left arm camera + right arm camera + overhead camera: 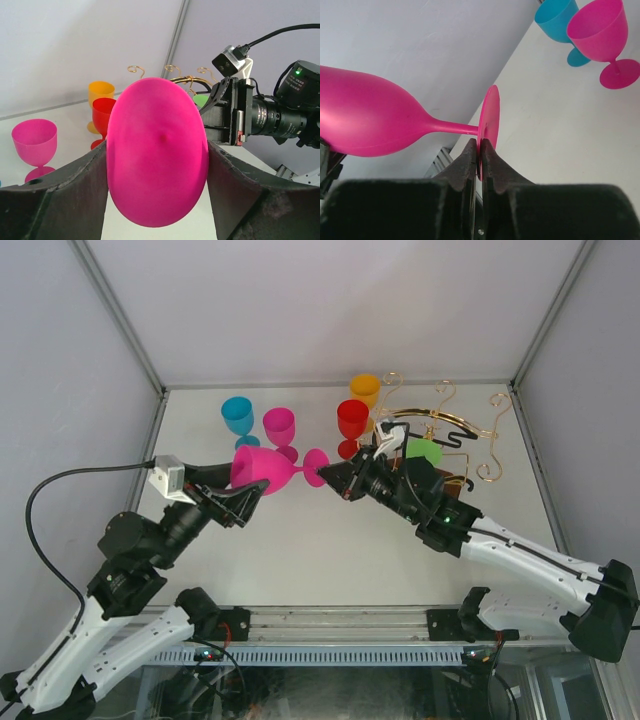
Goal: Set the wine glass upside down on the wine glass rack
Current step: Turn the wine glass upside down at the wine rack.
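1. Nearest, above the middle of the white tabletop (330, 550), the pink wine glass (262, 468) is held in the air between the two arms.
2. It lies on its side. Its long axis runs about level from left to right, with the bowl at the left and the foot at the right, towards the rack.
3. The left fingers (245, 505) stand wide and clasp the bowl, one on each side of it.
4. The right fingers (492, 165) are pinched almost together on the edge of the round foot, whose disc stands on edge between them.
5. Further back, four more glasses stand upright on the tabletop: one blue glass (238, 415), one pink glass (280, 427), one red glass (352, 420) and one orange glass (365, 390).
6. At the far right is the one wine glass rack (440, 420), gold wire with curled arm ends. One green cup shape (424, 450) shows at it, partly hidden, and how it sits cannot be told.
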Available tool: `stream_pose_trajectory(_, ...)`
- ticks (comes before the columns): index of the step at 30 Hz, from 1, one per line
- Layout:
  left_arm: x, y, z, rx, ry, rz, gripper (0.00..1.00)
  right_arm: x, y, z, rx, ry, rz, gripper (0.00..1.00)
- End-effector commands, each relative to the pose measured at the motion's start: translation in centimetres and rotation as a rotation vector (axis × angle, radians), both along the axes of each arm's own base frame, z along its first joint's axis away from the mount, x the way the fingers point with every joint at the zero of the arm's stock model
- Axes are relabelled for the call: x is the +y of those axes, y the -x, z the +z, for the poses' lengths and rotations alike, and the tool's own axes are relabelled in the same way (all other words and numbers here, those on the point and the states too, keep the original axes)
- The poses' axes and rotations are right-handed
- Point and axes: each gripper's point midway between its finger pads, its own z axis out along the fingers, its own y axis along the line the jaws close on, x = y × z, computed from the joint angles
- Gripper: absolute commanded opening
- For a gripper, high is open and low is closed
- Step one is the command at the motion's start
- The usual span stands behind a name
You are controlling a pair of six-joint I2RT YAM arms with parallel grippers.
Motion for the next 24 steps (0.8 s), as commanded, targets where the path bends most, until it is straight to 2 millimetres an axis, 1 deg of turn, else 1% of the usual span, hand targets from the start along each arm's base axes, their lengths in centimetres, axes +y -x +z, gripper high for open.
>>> stream_pose_trajectory(1, 0.0, 0.1, 0.9, -0.047, 0.022, -0.007, 0.53, -0.6, -0.7, 2.4, -0.072, -0.020, -0.034, 0.00)
stream_pose_trajectory(2, 0.0, 0.2, 0.8, -0.045, 0.020, -0.007, 0.57, -0.8, -0.9, 2.3, -0.079, -0.006, -0.046, 0.00)
stream_pose_trajectory(4, 0.0, 0.1, 0.5, -0.036, 0.007, -0.005, 0.69, -1.5, -1.1, 2.2, -0.092, 0.021, -0.070, 0.00)
stream_pose_trajectory(7, -0.1, 0.1, -0.1, -0.014, -0.022, -0.007, 0.79, -3.0, -1.2, 2.3, -0.124, 0.076, -0.108, 0.00)
stream_pose_trajectory(10, 0.1, 0.5, -0.4, 0.001, -0.024, -0.016, 0.83, -4.9, -1.3, 1.8, -0.158, 0.161, -0.155, 0.00)
stream_pose_trajectory(13, 0.5, 1.2, -0.1, 0.007, -0.008, -0.030, 0.87, -6.5, -1.4, 1.4, -0.198, 0.245, -0.187, 0.00)
stream_pose_trajectory(14, 0.6, 1.6, 0.4, 0.005, -0.003, -0.038, 0.88, -7.0, -1.5, 1.2, -0.212, 0.270, -0.194, 0.00)
stream_pose_trajectory(18, 1.4, 2.6, 1.1, 0.015, -0.003, -0.043, 0.90, -7.9, -1.7, 0.9, -0.285, 0.367, -0.192, 0.00)
stream_pose_trajectory(20, 1.8, 3.1, 0.9, 0.031, -0.021, -0.045, 0.91, -8.1, -1.5, 1.1, -0.343, 0.412, -0.176, 0.00)
stream_pose_trajectory(21, 2.0, 3.3, 0.9, 0.036, -0.026, -0.046, 0.91, -8.2, -1.4, 1.2, -0.374, 0.432, -0.163, 0.00)
stream_pose_trajectory(24, 2.3, 3.6, 0.1, 0.066, -0.038, -0.048, 0.90, -8.0, -0.5, 2.5, -0.521, 0.493, -0.116, 0.00)
